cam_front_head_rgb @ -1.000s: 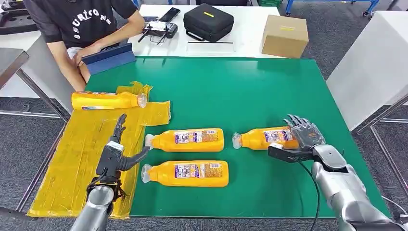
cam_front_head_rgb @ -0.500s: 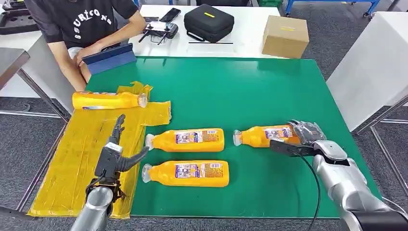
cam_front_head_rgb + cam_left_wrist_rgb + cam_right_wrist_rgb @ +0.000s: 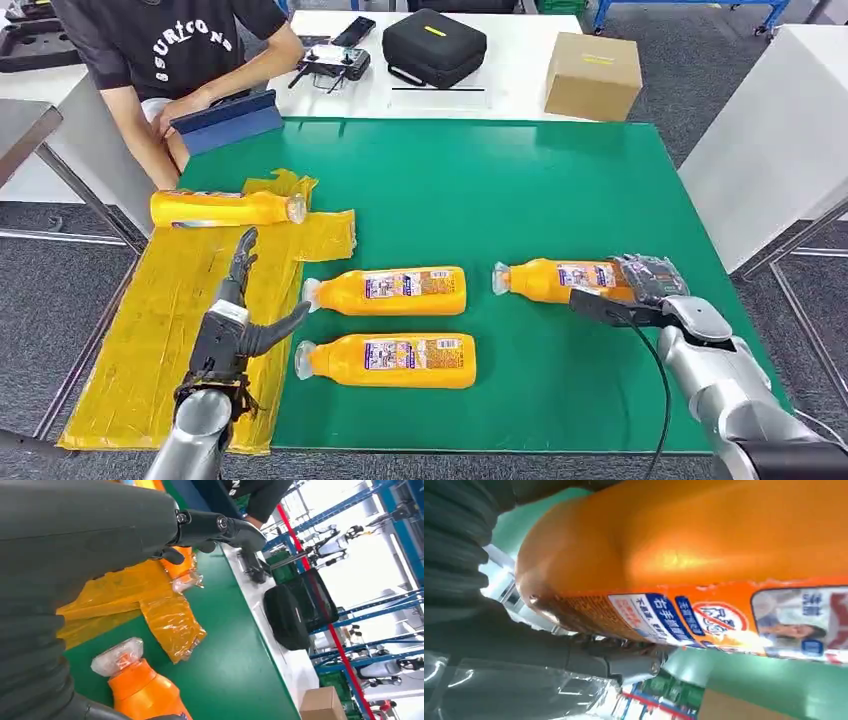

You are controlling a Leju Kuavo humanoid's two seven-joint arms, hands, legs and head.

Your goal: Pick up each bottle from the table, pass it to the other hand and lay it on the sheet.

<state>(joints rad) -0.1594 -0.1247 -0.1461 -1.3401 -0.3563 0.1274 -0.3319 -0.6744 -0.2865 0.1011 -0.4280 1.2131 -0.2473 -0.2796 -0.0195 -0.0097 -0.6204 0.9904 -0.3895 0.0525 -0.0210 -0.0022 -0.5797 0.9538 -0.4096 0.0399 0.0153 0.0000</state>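
Head view: the right hand (image 3: 640, 288) is wrapped around the base end of the far-right bottle (image 3: 560, 280), fingers curled over the top and thumb stretched along the near side. That bottle lies on its side on the green desk (image 3: 520, 180), cap pointing toward the robot's left. The silver right forearm comes in from the lower right corner, wrist bent inward, a black cable trailing down from it.

Right wrist view, up close: the orange body of the bottle (image 3: 704, 565) presses against the palm, label facing the camera, the thumb (image 3: 589, 655) at the top edge of the view. A firm grip.

Over on the left, the left hand (image 3: 235, 320) is empty and open, fingers pointing away from the robot and thumb splayed toward the bottles, above the right-hand part of the yellow sheet (image 3: 160, 330). The left forearm rises almost straight from the bottom edge.

Two more bottles lie side by side mid-desk, the middle bottle (image 3: 390, 290) and the near bottle (image 3: 390, 360), caps to the left, just beside the sheet's edge. One sheet bottle (image 3: 225, 208) lies at the sheet's far end. A person (image 3: 170, 50) sits at the far left corner.
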